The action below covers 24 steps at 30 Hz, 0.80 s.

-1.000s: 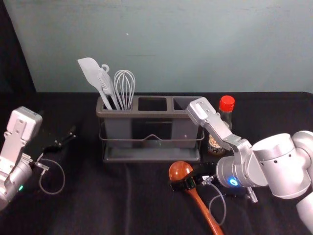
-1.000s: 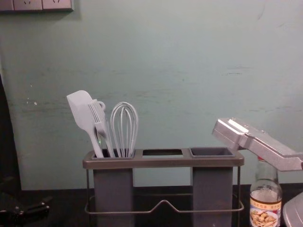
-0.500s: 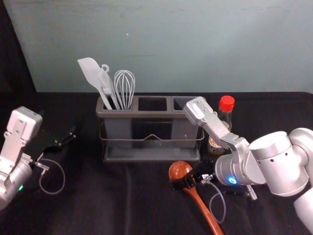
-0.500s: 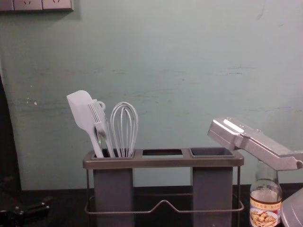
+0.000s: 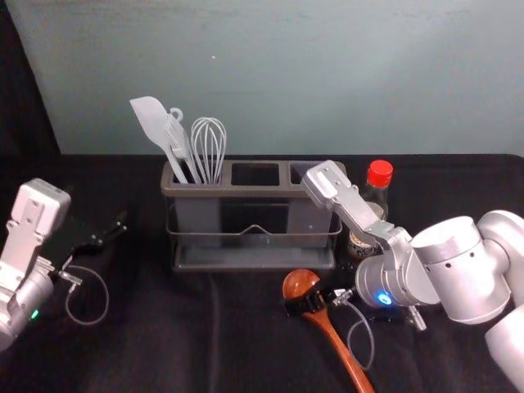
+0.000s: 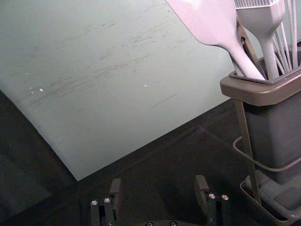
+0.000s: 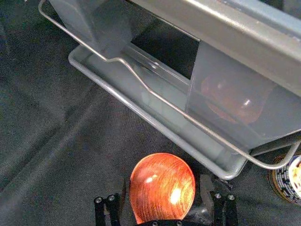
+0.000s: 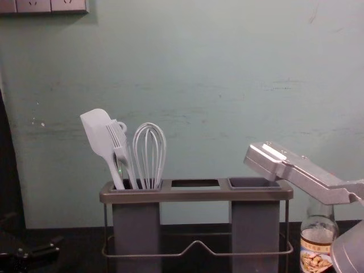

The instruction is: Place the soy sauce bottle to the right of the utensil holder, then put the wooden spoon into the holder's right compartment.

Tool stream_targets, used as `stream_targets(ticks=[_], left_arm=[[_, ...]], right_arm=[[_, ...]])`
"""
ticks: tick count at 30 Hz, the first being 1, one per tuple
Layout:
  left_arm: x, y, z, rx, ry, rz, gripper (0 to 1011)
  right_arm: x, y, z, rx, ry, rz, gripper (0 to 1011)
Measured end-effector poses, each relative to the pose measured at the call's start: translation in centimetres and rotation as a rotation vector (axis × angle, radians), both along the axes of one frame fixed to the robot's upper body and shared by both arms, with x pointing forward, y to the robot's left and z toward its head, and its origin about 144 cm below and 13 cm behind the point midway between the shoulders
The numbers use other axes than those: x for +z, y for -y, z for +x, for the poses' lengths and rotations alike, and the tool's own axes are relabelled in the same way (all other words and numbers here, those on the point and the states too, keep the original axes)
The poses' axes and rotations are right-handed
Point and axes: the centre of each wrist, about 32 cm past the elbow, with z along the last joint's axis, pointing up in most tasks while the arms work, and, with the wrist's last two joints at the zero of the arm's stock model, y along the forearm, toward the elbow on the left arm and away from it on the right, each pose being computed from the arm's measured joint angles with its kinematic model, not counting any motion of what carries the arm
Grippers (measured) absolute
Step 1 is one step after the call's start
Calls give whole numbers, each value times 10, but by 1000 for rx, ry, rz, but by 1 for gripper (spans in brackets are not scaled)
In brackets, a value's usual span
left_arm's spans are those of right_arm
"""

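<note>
- Head view: bottle (image 5: 377, 196) stands right of the holder (image 5: 250, 191), so spoon (image 5: 337, 344) time.
- Left wrist view: left gripper (image 6: 158, 181) parked, jaws wide.
- Right wrist view: right gripper (image 7: 163, 184) spread around the spoon's bowl; next, squeeze, then lift.
- Chest view: right compartment (image 8: 254, 227) has room.

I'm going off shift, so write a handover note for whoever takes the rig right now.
Left pincer: open and holding nothing, left of the utensil holder.
Right pincer: open, in front of the holder, fingers either side of the wooden spoon at its bowl end.
Spoon: on the black cloth, not yet gripped.
Done: soy sauce bottle stands right of the holder.
Left to do: grip the spoon, lift it, put it into the right compartment.
</note>
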Motion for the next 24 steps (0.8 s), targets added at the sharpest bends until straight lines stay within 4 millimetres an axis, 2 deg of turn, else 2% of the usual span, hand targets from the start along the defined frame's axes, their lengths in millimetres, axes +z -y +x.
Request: stream_targets(ticks=[24], left_arm=[[0,0,0,0,0,0,1011]], right_arm=[[-4,-3,6,22,5,-15,1003]])
